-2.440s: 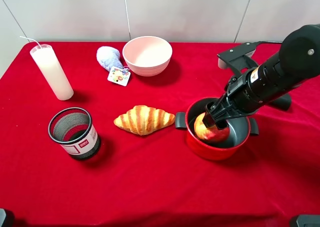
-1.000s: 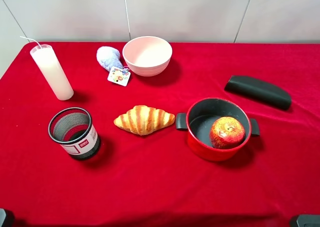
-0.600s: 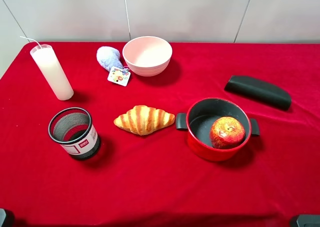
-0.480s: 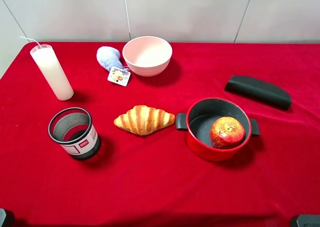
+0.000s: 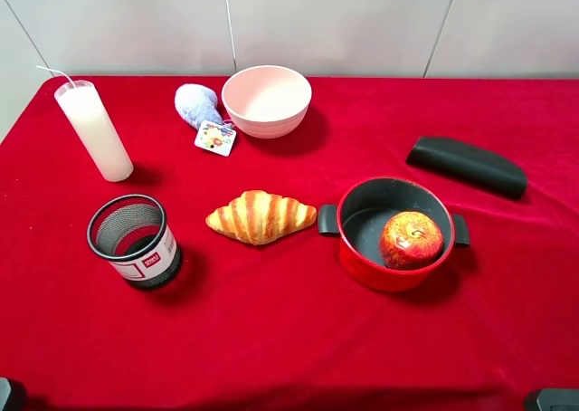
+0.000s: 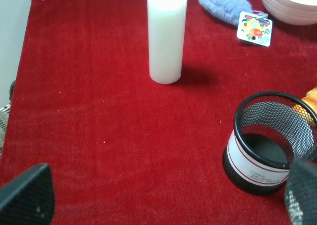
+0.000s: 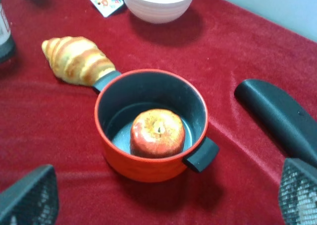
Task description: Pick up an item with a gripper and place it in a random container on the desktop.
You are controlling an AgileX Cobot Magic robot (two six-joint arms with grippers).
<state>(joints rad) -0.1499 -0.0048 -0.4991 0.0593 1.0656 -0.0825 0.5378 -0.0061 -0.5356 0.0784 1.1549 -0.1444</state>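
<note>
**One apple, already in the pot**

One small red-and-yellow apple (image 5: 412, 240) sits stem-up inside the round red pot (image 5: 360, 264), against its wall. The right gripper (image 7: 163, 197) hangs above, jaws spread wide and empty; the left gripper (image 6: 171, 195), equally wide, idles beside the black mesh cup (image 6: 270, 143).

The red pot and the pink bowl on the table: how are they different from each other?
The red pot has dark grey inside and two short black side handles; the pink bowl is pale all over and has none. The pot holds an apple; nothing shows in the part of the bowl's inside that is visible. The pot sits nearer the front, beside a croissant; the bowl stands at the back by a fluffy blue toy. Both are round, open-topped and upright on the red cloth.
</note>
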